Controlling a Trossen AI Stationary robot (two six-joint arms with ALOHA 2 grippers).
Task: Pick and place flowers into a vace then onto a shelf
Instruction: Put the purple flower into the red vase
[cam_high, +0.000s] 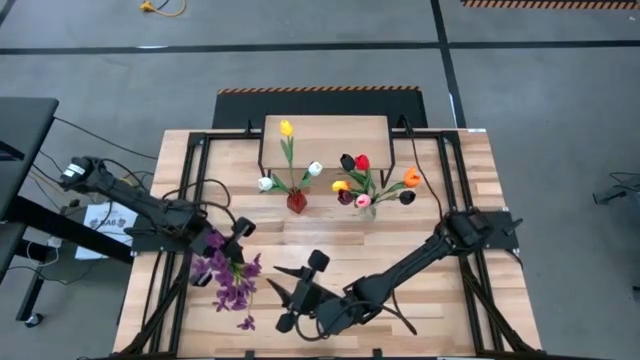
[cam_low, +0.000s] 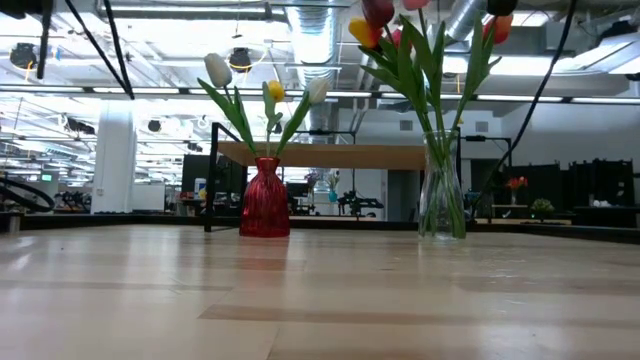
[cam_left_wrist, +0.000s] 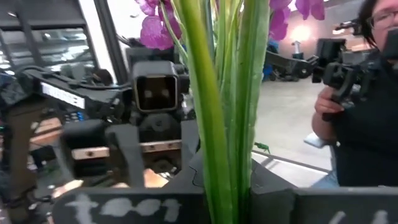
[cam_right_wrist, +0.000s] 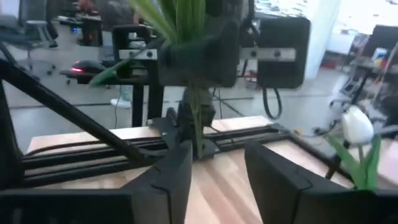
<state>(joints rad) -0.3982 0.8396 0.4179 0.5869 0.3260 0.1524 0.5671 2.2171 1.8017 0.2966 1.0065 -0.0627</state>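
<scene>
You are clenching the left end effector (cam_high: 228, 243) on the purple blossom bunch (cam_high: 232, 282), the right end effector (cam_right_wrist: 214, 163) is parted and empty, and both filled vases are waiting for the light-wood shelf (cam_high: 325, 130).

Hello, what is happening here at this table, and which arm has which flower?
The left gripper is shut on the stems of the purple blossom bunch and holds it over the table's front left. The right gripper is beside that bunch with its fingers apart, gripping nothing. A red vase and a clear vase already hold tulips and stand on the table in front of the shelf.
</scene>
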